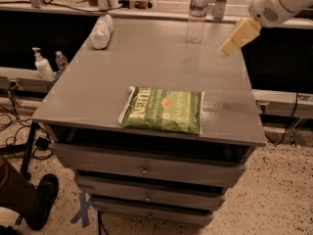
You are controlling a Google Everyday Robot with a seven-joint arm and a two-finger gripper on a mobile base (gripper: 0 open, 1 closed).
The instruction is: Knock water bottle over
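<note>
End effector (237,36) hangs over the tabletop (146,67) around 2 o'clock from centre, near the right edge, cream-coloured, angled down-left off the white arm (281,1) that enters from the upper right corner. Whether it's released or clenched: cannot tell, it reads as one wedge from this angle. It's grasping nothing and touching nothing. Water bottle (197,14) stands upright at about 1 o'clock, right at the far edge, white cap on top, dark label band round the upper body. The end effector sits just right of it, at roughly the height of the bottle's upper half, with a clear gap between them. Green Kettle chip bag (164,110) lies flat at 6 o'clock, near the front edge. White wrapped roll (101,32) lies on its side at 11 o'clock. Off the tabletop, at 9 o'clock on a lower ledge: white pump dispenser (42,65) and small clear bottle (61,60) side by side. Drawers (146,168) stacked under the tabletop. Dark shoe (41,202) on the speckled floor at 7 o'clock.
</note>
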